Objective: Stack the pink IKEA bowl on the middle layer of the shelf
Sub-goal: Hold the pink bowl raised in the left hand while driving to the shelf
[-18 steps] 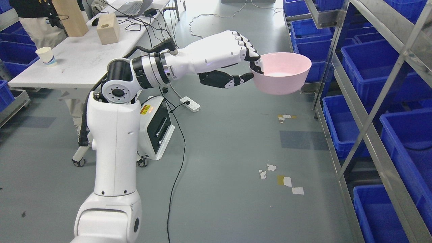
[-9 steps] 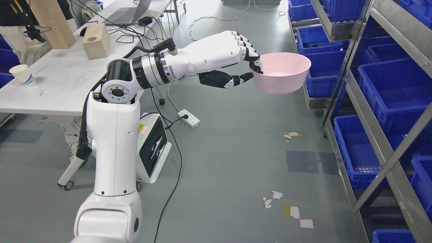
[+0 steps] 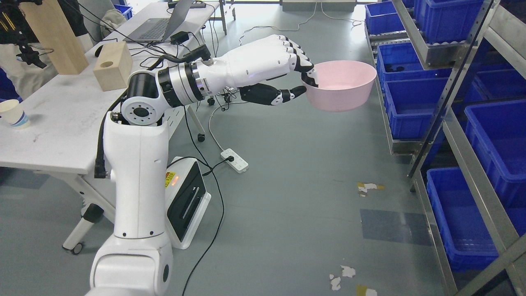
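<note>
The left arm (image 3: pixel 139 193) rises from the 7 o'clock edge of the head view, bends at its elbow joint and extends toward 2 o'clock. On the floor just behind its upright section, a white unit with a black panel (image 3: pixel 187 203) stands near a white power strip (image 3: pixel 234 160), with a black cable trailing toward 6 o'clock. Torn tape patches (image 3: pixel 342 276) lie on the floor at 5 o'clock. The left hand (image 3: pixel 283 70) pinches the near rim of the pink bowl (image 3: pixel 343 86): the fingers (image 3: pixel 306 68) hook over the rim into the bowl, and the thumb presses the outer wall from below. The bowl is upright and held in the air above the floor, beside the shelf but apart from it, not on any layer. The metal shelf (image 3: pixel 446 94) fills the 3 o'clock side and carries blue bins (image 3: pixel 411 107) on its layers. At 9 o'clock, the white surface (image 3: pixel 61 127) carries a paper cup (image 3: pixel 10 114) and, farther back, a wooden block with a hole (image 3: pixel 112 65), a taller wooden block (image 3: pixel 53 37) and a laptop (image 3: pixel 162 22). A person (image 3: pixel 16 45) stands at 10 o'clock.
</note>
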You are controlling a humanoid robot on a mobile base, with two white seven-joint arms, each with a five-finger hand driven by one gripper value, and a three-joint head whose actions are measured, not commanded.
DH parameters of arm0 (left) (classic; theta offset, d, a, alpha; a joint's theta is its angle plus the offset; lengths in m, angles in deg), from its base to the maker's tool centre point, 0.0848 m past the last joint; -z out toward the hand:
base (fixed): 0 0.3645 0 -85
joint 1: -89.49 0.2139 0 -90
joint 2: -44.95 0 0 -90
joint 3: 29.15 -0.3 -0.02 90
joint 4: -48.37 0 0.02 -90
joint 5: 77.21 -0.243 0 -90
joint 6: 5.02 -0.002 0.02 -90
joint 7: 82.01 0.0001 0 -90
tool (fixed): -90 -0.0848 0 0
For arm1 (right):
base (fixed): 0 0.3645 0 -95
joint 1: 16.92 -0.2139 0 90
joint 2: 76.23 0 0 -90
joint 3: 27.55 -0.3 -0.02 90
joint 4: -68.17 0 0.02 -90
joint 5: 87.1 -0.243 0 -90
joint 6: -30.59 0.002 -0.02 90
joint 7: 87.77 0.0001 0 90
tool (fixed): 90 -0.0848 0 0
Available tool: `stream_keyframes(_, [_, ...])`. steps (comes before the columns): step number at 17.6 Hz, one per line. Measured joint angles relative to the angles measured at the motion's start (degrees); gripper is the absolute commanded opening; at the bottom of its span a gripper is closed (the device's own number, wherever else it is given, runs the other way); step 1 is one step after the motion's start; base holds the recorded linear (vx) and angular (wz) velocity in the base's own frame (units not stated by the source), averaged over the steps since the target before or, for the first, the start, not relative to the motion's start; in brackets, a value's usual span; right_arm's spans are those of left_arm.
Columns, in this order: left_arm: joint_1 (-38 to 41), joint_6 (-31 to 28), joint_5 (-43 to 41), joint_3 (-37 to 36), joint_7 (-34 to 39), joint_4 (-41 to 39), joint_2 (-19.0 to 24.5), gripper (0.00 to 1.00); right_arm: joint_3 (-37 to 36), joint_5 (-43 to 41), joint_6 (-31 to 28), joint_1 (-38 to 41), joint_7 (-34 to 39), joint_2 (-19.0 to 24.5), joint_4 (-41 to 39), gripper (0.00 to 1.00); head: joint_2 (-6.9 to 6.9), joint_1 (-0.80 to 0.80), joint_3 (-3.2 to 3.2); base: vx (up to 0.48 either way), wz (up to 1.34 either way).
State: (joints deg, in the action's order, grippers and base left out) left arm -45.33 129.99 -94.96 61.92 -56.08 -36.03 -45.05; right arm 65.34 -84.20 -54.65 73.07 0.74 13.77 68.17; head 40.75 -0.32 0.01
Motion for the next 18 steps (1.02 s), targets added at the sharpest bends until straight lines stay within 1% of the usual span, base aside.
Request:
stream_keyframes(6, [-0.3, 0.0, 0.1, -0.2, 0.0, 0.0, 0.0, 0.0, 0.0, 0.0, 0.0, 0.0, 0.0, 0.0, 0.0, 1.0, 0.0, 0.0, 0.0, 0.193, 0.02])
stream_keyframes(9, [-0.5, 0.0, 0.1, -0.4, 0.1, 0.0, 0.0, 0.0, 0.0, 0.0, 0.0, 0.0, 0.0, 0.0, 0.0, 1.0, 0.0, 0.0, 0.0, 0.139, -0.44])
stream_keyframes(13, [-0.6, 0.0, -0.1, -0.7, 0.2, 0.1, 0.0, 0.0, 0.0, 0.0, 0.0, 0.0, 0.0, 0.0, 0.0, 1.0, 0.0, 0.0, 0.0, 0.097, -0.93])
stream_keyframes(18, [-3.2, 0.0, -0.1, -0.4, 1.4, 0.3, 0.0, 0.01, 0.0, 0.0, 0.0, 0.0, 0.0, 0.0, 0.0, 1.0, 0.0, 0.0, 0.0, 0.052, -1.36])
